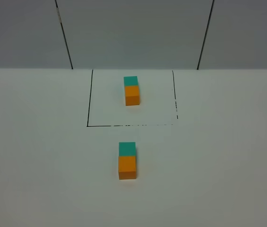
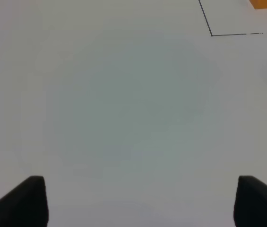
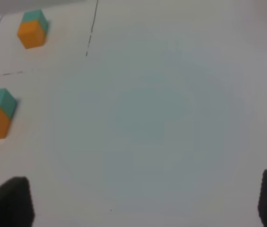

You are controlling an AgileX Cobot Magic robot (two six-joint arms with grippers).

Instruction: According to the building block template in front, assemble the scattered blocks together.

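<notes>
White bench [image 1: 228,156], grey wall panels behind. Template [image 1: 132,91] sits inside the black outline: teal behind, orange in front, touching. Teal block [image 1: 127,148] and orange block [image 1: 127,168] lie nearer, already joined in the same order. Both jaws stand open and empty over bare bench. Assembly looks finished; next probably just retreat. No writing visible.

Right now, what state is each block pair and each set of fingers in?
Outlined teal-and-orange cube pair: touching in a row, inside the black-lined square.
Plain teal cube: touching the plain orange cube, matching the outlined pair.
Left gripper: fingers open, holding nothing.
Right gripper: fingers open, holding nothing.
</notes>
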